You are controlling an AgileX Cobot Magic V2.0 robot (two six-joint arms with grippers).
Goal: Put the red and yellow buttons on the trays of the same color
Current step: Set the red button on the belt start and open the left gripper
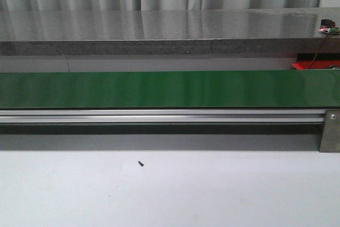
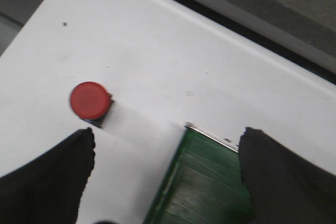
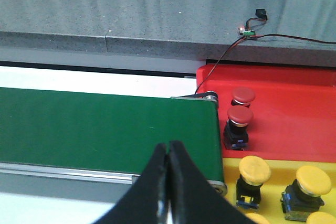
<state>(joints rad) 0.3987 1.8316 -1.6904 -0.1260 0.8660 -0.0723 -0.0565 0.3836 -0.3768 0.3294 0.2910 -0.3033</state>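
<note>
Running across the middle of the front view, the green conveyor belt [image 1: 170, 89] lies bare above its aluminium rail [image 1: 159, 115], with white table [image 1: 170, 195] filling the lower half of the frame and a small dark speck [image 1: 141, 164] on it; neither gripper appears there, and only a sliver of the red tray [image 1: 313, 65] shows at the right edge.

The left wrist view supplies what that one lacks: a red button [image 2: 90, 100] standing alone on the white surface at mid-left of the frame, near the belt's end, which sits at the lower centre. The left gripper [image 2: 165, 174] is spread wide, its black fingers [image 2: 47, 179] in the two lower corners, holding nothing, the button just beyond the left one.

In the right wrist view the right gripper [image 3: 168, 187] is pressed closed and empty at bottom centre over the belt. At right, two red buttons [image 3: 240, 115] stand in the red tray, and yellow buttons [image 3: 254, 170] fill the yellow tray [image 3: 275, 169] at lower right. A wired sensor board [image 3: 247, 32] rests on the grey ledge at upper right.
</note>
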